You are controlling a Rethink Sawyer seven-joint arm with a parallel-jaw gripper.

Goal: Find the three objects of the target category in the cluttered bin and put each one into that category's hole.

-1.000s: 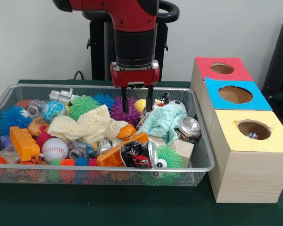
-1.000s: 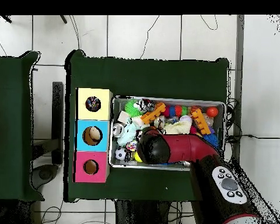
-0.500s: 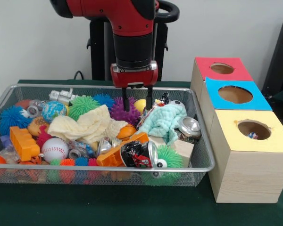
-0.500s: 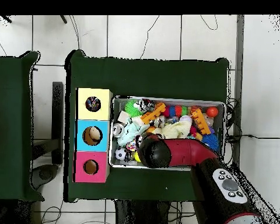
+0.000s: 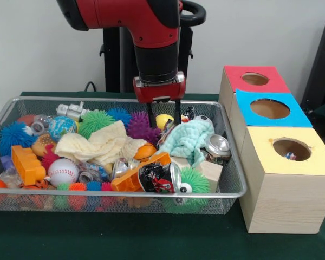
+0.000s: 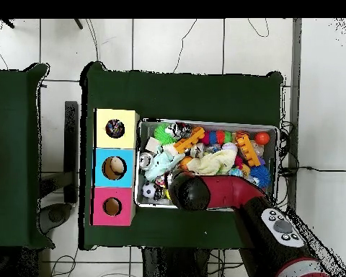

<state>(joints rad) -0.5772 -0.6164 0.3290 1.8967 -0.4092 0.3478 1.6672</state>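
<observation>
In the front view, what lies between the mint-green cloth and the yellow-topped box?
In the front view, a crushed silver can lies between the mint-green cloth and the yellow-topped box, then the basket's wire wall.

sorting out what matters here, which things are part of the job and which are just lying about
Job: silver wire mesh bin; round hole in the yellow-topped wooden box; robot's hand, open.

Lying about: cream cloth; mint-green cloth; white baseball; orange plastic brick.

We see the arm [image 6: 226,191] covering the bin's [image 6: 209,123] near edge from overhead, gripper hidden beneath, contents of the yellow box's hole [image 5: 291,149] too small to tell
</observation>
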